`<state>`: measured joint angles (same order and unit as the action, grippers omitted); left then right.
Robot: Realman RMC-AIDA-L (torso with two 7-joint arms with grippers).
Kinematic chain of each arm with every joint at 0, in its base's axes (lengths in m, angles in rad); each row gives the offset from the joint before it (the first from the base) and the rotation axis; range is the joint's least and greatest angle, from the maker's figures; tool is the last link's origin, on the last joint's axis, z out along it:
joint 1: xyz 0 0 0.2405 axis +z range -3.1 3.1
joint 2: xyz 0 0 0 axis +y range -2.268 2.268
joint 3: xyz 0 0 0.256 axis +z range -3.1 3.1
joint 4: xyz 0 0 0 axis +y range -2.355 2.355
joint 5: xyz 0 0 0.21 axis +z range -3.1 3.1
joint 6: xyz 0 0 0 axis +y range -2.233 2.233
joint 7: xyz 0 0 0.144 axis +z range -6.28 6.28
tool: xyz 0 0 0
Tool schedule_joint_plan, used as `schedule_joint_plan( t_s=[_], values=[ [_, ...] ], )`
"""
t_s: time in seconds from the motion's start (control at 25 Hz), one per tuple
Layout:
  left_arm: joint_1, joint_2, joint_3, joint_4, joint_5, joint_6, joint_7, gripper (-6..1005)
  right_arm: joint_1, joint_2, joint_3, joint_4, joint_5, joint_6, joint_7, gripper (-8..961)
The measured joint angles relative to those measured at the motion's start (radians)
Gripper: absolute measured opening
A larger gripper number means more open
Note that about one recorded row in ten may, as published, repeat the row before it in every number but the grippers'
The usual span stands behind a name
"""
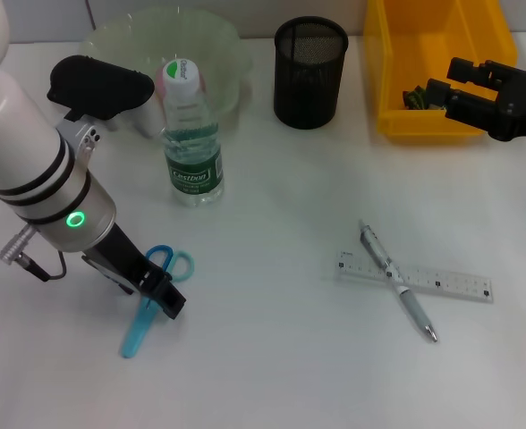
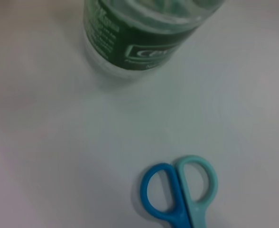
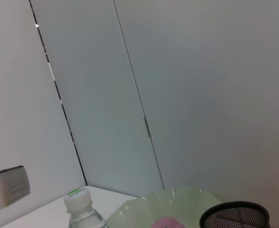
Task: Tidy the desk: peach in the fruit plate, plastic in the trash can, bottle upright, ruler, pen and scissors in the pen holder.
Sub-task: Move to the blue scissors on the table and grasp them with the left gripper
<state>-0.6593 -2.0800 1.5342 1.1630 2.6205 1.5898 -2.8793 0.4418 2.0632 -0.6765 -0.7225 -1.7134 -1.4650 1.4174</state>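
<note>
The blue scissors (image 1: 143, 323) lie flat at the front left, their two handle rings (image 2: 180, 190) pointing toward the bottle. My left gripper (image 1: 162, 292) hangs low right over the scissors. The bottle (image 1: 191, 143) stands upright with its white cap on. Behind it, a pink peach (image 3: 164, 222) lies in the pale green fruit plate (image 1: 218, 40). The clear ruler (image 1: 446, 281) lies at the front right with the pen (image 1: 395, 281) crossed over it. The black mesh pen holder (image 1: 309, 73) stands at the back. My right gripper (image 1: 444, 80) is open beside the yellow trash can (image 1: 442, 125), which holds a dark crumpled piece (image 1: 415, 96).
The bottle stands a short way behind the scissors. The pen holder sits between the fruit plate and the yellow trash can. A grey wall with panel seams (image 3: 130, 95) rises behind the table.
</note>
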Motion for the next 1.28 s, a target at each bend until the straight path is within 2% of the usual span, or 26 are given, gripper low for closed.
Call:
schedule_joint_plan(
  t_s=[0.44, 0.64, 1.28],
  values=[
    [-0.011, 0.000, 0.038, 0.002, 0.003, 0.000, 0.000, 701, -0.001, 0.000, 0.001, 0.000, 0.000, 0.000, -0.001, 621],
    [-0.013, 0.000, 0.038, 0.001, 0.022, -0.001, 0.000, 616, 0.002, 0.000, 0.002, 0.000, 0.000, 0.000, -0.001, 621],
    [-0.020, 0.000, 0.038, -0.003, 0.029, -0.009, 0.000, 617, 0.007, 0.000, 0.011, 0.000, 0.002, 0.009, -0.002, 622]
  ],
)
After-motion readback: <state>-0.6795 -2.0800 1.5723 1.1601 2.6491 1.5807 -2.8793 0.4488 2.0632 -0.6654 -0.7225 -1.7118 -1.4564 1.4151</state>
